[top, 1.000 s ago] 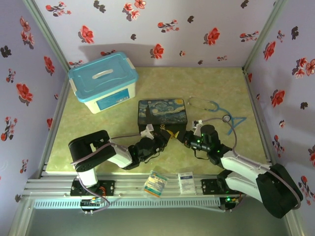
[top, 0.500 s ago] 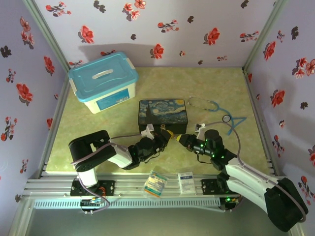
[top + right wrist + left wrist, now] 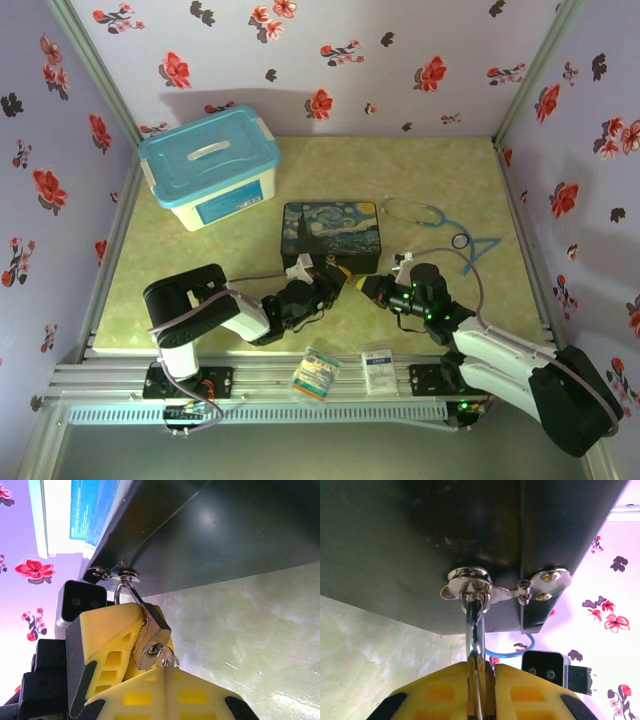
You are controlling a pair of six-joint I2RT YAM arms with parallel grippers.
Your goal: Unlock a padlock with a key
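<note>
Brass padlock [image 3: 152, 635], squarish, silvery shackle [image 3: 131, 594] looped through box clasp [image 3: 122, 574] at 11 o'clock, left claw [image 3: 481, 672] clenched on it, right claw [image 3: 165, 676] shut just in front of inserted key [image 3: 165, 657].

Colour log, as I read it from the operator station.

- **The padlock [image 3: 151, 632]:** dull brass-gold body, silvery shackle.
- **The key [image 3: 166, 656]:** silvery-grey at the lock's face.
- **The left gripper [image 3: 480, 674] and the right gripper [image 3: 165, 677]:** bright yellow fingers on black housings.
- **The painted box [image 3: 330, 230]:** lid in swirling deep blue with yellow night-sky motifs. I see black sides from the wrist cameras.
- **The clasp [image 3: 470, 582]:** polished silver.
- **The tub [image 3: 225, 198]:** white with a blue label, under a pale turquoise lid [image 3: 205, 145].
- **The table mat [image 3: 200, 270]:** pale green, faintly marbled.
- **The walls [image 3: 400, 40]:** lilac, printed with red and dark flowers.
- **The stethoscope [image 3: 445, 222]:** teal-blue tubing.
</note>
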